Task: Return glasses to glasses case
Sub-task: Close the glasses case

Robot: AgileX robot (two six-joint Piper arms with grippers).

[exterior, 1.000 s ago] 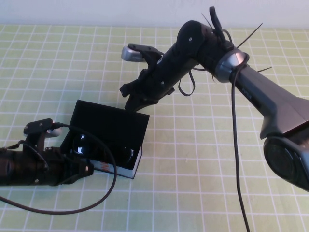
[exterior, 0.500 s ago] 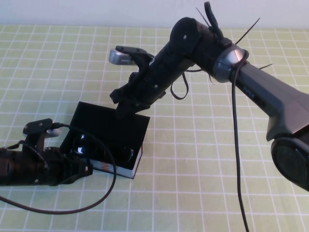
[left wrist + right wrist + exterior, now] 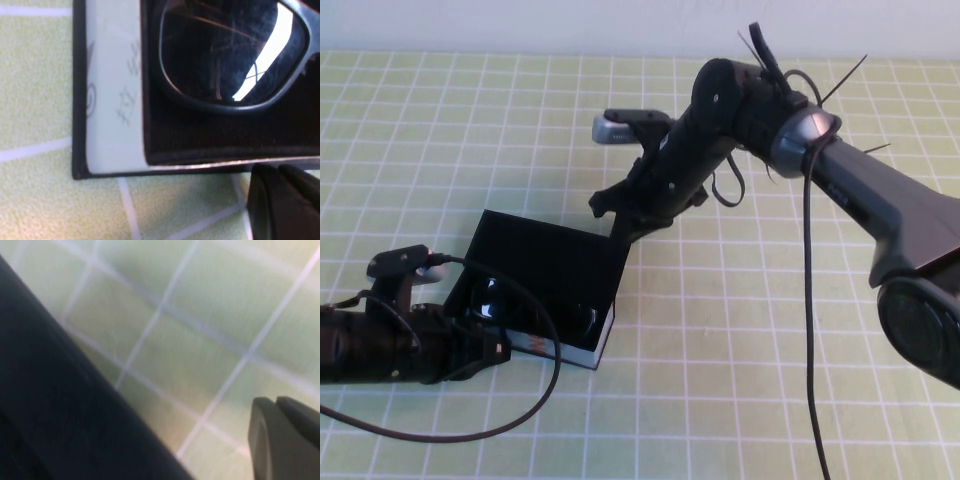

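Desk (image 3: 820, 330): green cloth with a white grid covers it edge to edge.
Right arm (image 3: 880, 210): reaches from the right edge across the middle toward the far side of the case.
Left arm (image 3: 370, 345): lies low along the near-left part of the desk, pointing at the case's left end.
Glasses case (image 3: 545, 265): black box in the left half of the desk, nearer the front edge; flap lid raised on the far side, printed side facing the front edge.
Glasses (image 3: 535, 310): lying inside the open case, dark lenses up.
Right gripper (image 3: 617, 222): at the far right corner of the raised lid; its fingers are shut, holding nothing.
Left gripper (image 3: 488, 352): against the case's near-left corner; fingers shut, holding nothing.
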